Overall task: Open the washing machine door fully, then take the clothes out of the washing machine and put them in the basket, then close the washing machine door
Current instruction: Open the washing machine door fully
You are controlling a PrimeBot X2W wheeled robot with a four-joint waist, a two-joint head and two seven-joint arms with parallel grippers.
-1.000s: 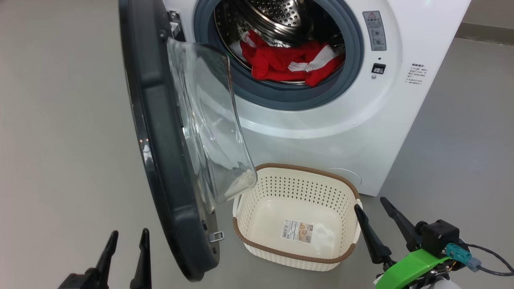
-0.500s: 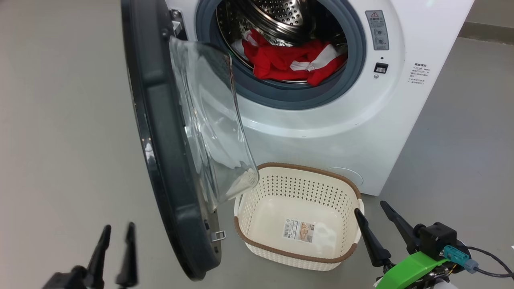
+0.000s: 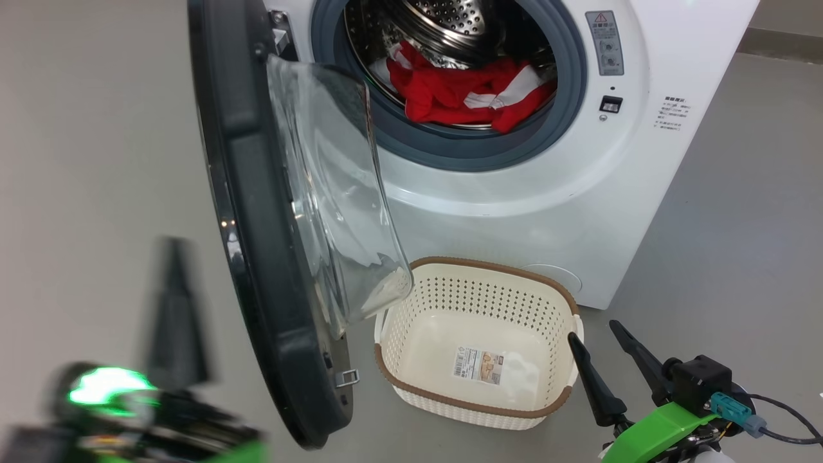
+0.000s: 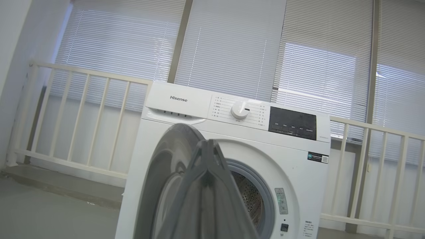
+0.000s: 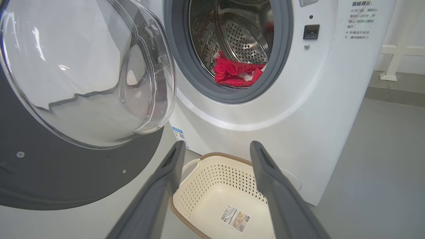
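— Where is the left gripper (image 3: 172, 257)?
— Near left, blurred, beside the washing machine door (image 3: 257, 212). Its jaws are pressed together on nothing.
— And the door?
— Swung out, edge-on. Right of it, the clothes (image 3: 463, 93) lie inside the washing machine (image 3: 514, 212), and the basket (image 3: 488, 265) stands on the floor (image 3: 96, 161) in front.
— The right gripper (image 3: 591, 331)?
— Near right, just beside the basket, jaws spread apart.

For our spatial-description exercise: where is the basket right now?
In the head view, the basket sits on the floor at lower centre, before the washing machine, right of the open door and just left of the right gripper.
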